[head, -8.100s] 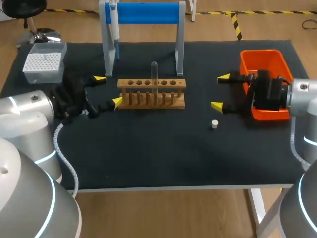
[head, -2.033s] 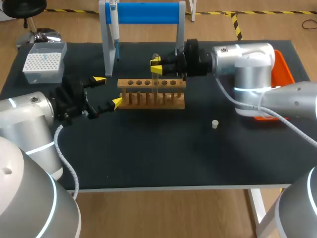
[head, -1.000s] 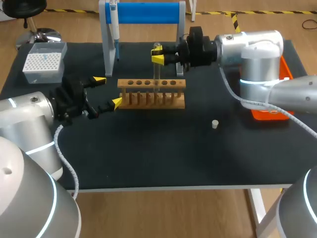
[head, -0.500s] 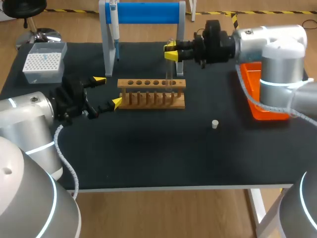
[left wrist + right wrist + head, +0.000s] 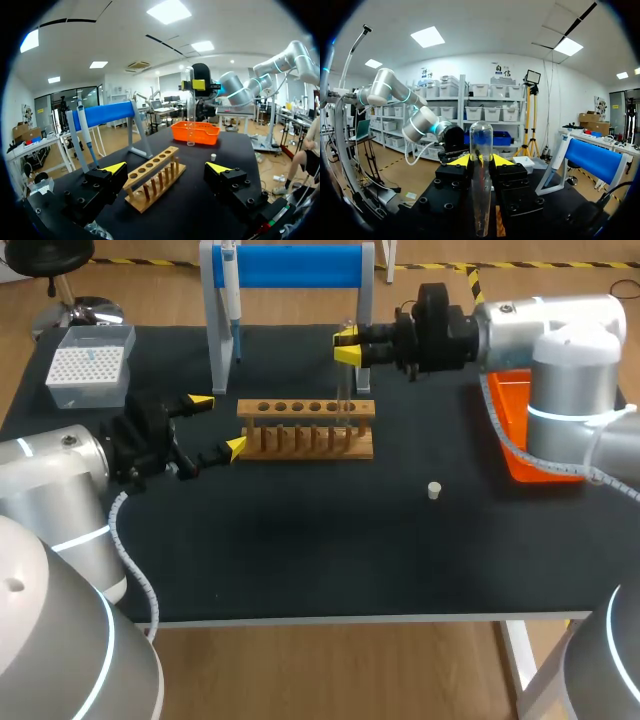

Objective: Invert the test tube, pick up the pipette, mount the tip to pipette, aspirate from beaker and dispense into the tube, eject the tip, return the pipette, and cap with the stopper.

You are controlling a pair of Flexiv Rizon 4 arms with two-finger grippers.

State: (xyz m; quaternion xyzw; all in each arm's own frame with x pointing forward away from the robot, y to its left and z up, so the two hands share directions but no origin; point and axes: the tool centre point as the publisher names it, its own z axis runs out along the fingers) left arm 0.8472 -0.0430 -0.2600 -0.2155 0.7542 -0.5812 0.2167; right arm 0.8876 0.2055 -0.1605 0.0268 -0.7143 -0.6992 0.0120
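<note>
1. Test tube (image 5: 481,190) stands upright, clamped between the right gripper's (image 5: 348,347) fingers over the right end of the wooden rack (image 5: 305,430); its lower end seems just clear of the rack.
2. Left gripper (image 5: 215,425) is spread wide and empty, beside the rack's left end.
3. Stopper (image 5: 434,490) lies on the table (image 5: 300,560), apart from the rack.

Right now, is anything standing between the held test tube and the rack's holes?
Nothing visible does. The right gripper holds the test tube free in the air by the right end of the wooden rack, whose holes show empty.
</note>
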